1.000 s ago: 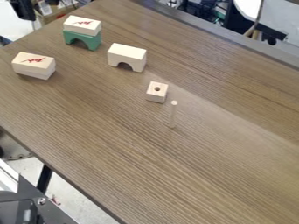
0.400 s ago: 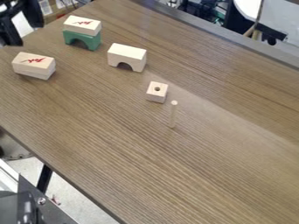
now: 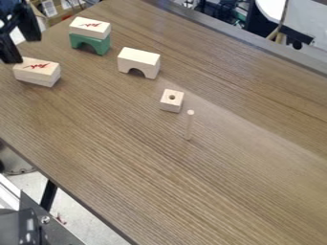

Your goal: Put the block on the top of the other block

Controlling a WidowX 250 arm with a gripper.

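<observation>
Black and two-fingered, the gripper [image 3: 22, 50] is hanging at the upper left, near the pale rectangular wooden block with red marking [image 3: 38, 67], its fingers standing open. That block is lying on a matching pale slab [image 3: 38, 82] on the brown wood-grain table [image 3: 191, 191]. Nearby, another red-marked pale block [image 3: 91, 27] is resting atop a green arch block [image 3: 91, 42]. Farther right, a plain wooden arch [image 3: 139, 60], a holed cube [image 3: 170, 102] and an upright dowel [image 3: 189, 126] are standing apart.

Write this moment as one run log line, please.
claw: open, upper left | green arch: under red-marked block | wooden arch: bare top | dowel: upright
</observation>
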